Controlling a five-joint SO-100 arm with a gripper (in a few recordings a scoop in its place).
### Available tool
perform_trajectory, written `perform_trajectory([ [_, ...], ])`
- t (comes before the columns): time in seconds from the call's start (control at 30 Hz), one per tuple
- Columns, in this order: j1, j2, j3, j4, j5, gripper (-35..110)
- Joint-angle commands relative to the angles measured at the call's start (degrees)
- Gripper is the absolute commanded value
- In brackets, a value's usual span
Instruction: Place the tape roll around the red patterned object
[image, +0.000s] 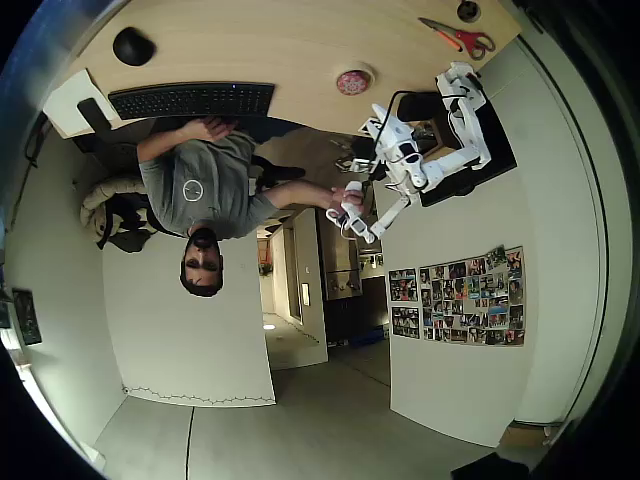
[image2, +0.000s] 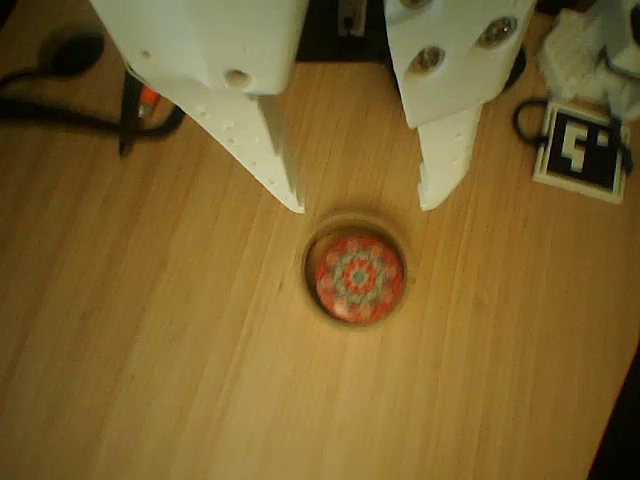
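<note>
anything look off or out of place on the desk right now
Nothing stands out. The tape roll sits flat around the red patterned object, roughly centred, with the open gripper just above it in the wrist view. The wooden table shows no spill or damage.

An office: wooden desk (image: 280, 50); keyboard (image: 190, 99); mouse (image: 132, 45); photo-covered wall (image: 457, 296).

We can find no words or numbers to read. We see a small white card (image2: 583, 148) on the wooden table (image2: 150, 330) in the wrist view, with a black square and white blocky shapes, but it is a code sign, not letters. The person's grey shirt (image: 200, 190) has a round white logo, too small to read.
</note>
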Motion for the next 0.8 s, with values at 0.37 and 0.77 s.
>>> perform_trajectory([
  [0.37,-6.94,13.54,38.32,-29.44,3.87,31],
  [0.77,-7.56,11.78,32.34,-26.19,2.9,30],
])
